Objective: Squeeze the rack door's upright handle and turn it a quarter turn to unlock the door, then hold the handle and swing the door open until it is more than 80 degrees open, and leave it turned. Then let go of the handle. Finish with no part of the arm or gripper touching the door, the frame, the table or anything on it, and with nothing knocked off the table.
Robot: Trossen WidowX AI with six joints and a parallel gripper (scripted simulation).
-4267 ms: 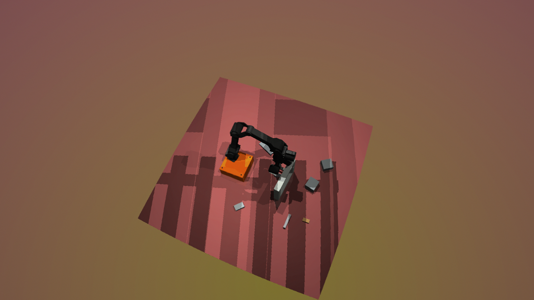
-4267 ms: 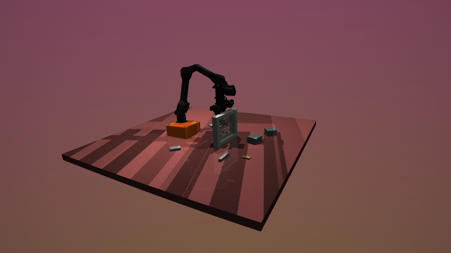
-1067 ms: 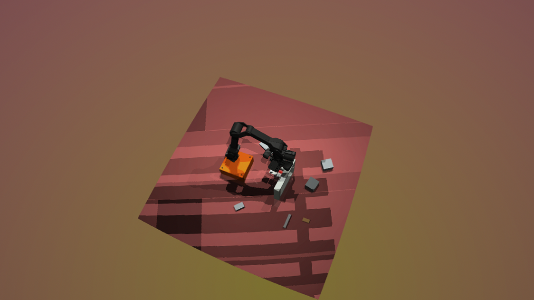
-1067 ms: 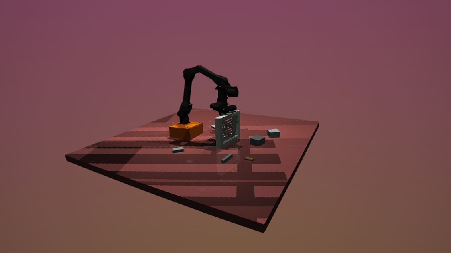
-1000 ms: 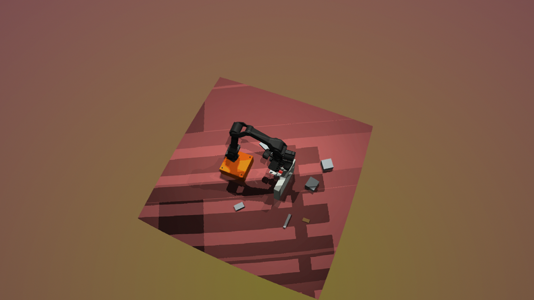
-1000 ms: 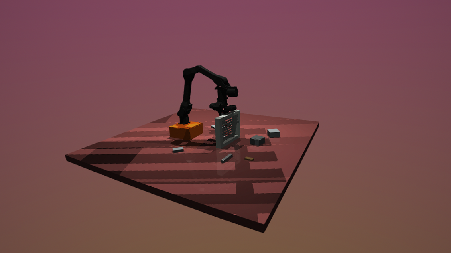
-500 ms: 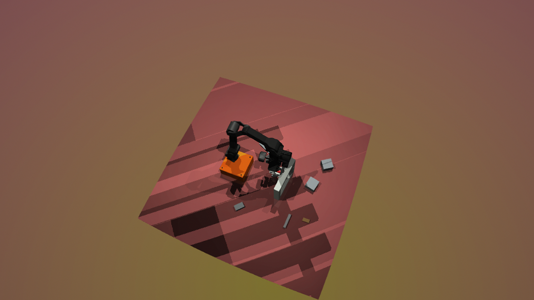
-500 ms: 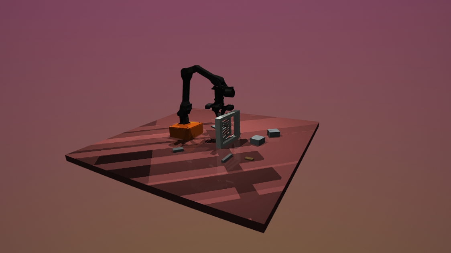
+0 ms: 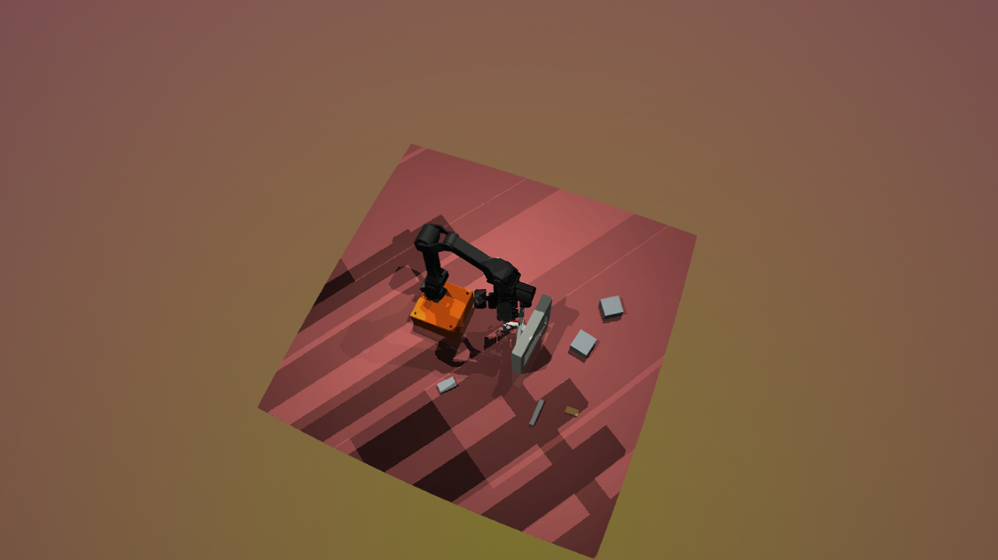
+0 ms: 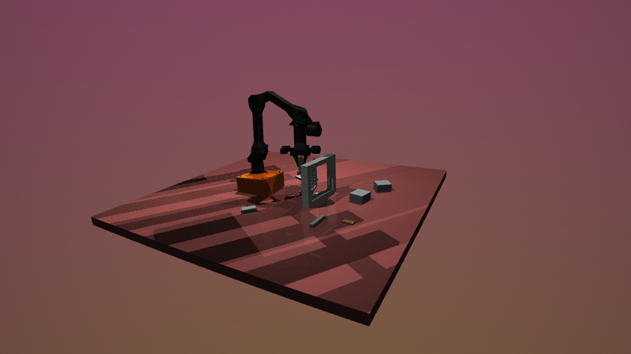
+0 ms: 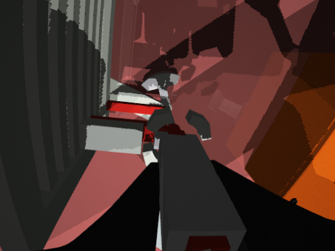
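The pale grey frame (image 9: 517,361) (image 10: 306,192) stands upright on the table in front of the arm. Its slatted door (image 10: 313,181) (image 11: 71,84) stands partly open on the arm's side; I cannot read its angle exactly. Grey brackets with red parts (image 11: 134,107) stick out from the door toward the handle (image 11: 165,99). My gripper (image 9: 512,322) (image 10: 301,165) (image 11: 181,169) points down beside the door and is shut on the upright handle. The fingers hide part of the handle, and how far it is turned is hard to tell.
The orange base (image 9: 441,307) (image 10: 260,182) is left of the frame. Two grey blocks (image 9: 611,307) (image 9: 582,343) lie right of it. A grey bar (image 9: 536,411) and a tan piece (image 9: 571,411) lie in front. A small grey block (image 9: 446,385) lies front-left.
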